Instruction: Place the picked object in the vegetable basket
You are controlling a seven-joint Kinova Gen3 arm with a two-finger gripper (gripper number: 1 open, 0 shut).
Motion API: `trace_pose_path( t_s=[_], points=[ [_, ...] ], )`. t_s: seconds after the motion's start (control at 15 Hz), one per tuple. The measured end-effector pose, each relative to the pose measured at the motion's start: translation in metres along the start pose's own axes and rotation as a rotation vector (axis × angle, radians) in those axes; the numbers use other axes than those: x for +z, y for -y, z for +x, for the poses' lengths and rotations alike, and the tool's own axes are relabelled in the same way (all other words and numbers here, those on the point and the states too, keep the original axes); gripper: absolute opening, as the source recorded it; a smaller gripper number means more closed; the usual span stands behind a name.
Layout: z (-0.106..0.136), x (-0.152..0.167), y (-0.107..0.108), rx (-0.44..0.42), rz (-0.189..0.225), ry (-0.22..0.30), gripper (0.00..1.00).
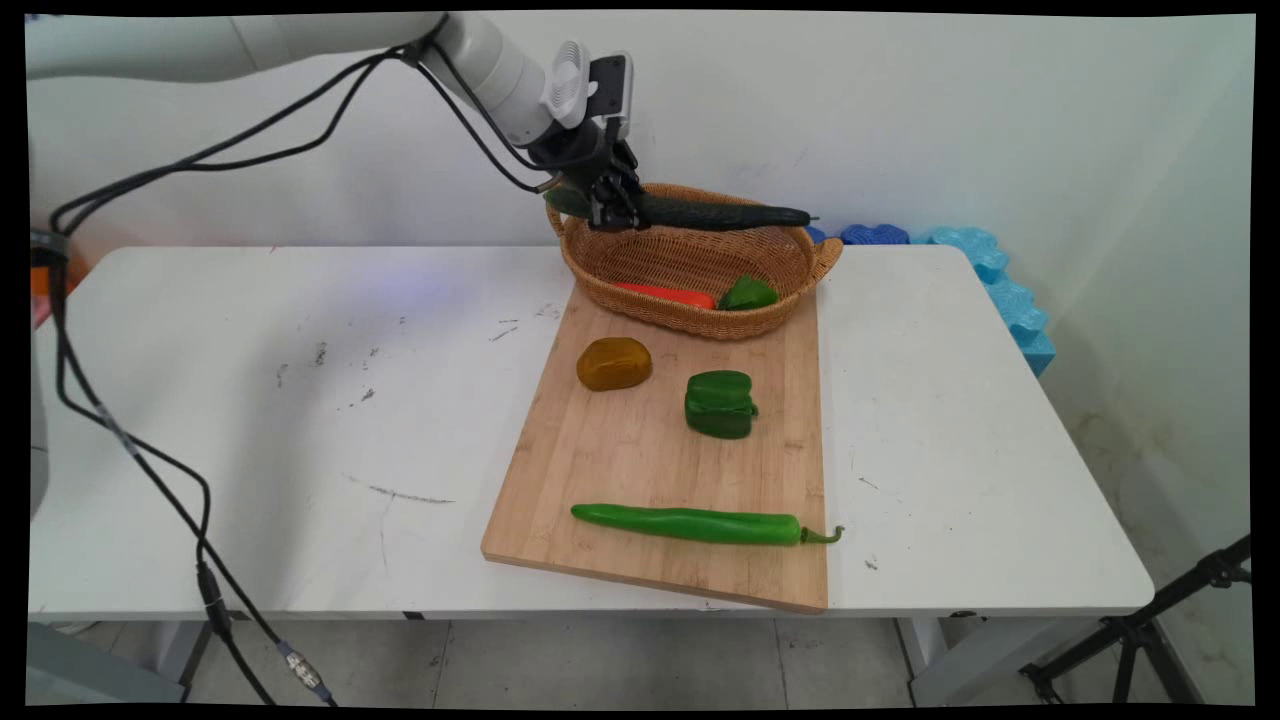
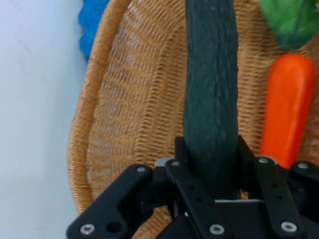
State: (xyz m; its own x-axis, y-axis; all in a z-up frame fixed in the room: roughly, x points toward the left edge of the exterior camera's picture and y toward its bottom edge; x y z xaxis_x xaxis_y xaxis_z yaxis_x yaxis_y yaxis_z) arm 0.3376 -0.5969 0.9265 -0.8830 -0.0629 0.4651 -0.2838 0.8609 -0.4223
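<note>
White surface under a pale wall, and my claw is clamped on the long dark green cucumber, holding it level above the woven wicker basket holding an orange carrot.

**Cucumber held over the basket**

I have a long, dark green cucumber clamped between my fingers, gripped near one end. Its skin is bumpy and dull. It lies nearly level, stretching away from my grip across the top of the woven wicker basket, raised above the basket's floor. The basket is oval, light brown, and sits at the far end of the wooden board. Inside it, below the cucumber, lie an orange carrot and a green leafy piece.
</note>
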Motion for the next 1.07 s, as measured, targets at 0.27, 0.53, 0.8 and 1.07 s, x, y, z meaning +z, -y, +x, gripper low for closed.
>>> trace_pose_path(
  t_s=[0.27, 0.53, 0.8, 1.07],
  points=[
    [-0.010, 0.025, 0.019, 0.016, 0.022, 0.016, 0.00],
    [-0.019, 0.050, 0.032, 0.035, 0.032, 0.026, 0.00],
    [-0.027, 0.070, 0.037, 0.054, 0.036, 0.029, 0.00],
    [-0.033, 0.084, 0.039, 0.070, 0.039, 0.028, 1.00]
  ],
)
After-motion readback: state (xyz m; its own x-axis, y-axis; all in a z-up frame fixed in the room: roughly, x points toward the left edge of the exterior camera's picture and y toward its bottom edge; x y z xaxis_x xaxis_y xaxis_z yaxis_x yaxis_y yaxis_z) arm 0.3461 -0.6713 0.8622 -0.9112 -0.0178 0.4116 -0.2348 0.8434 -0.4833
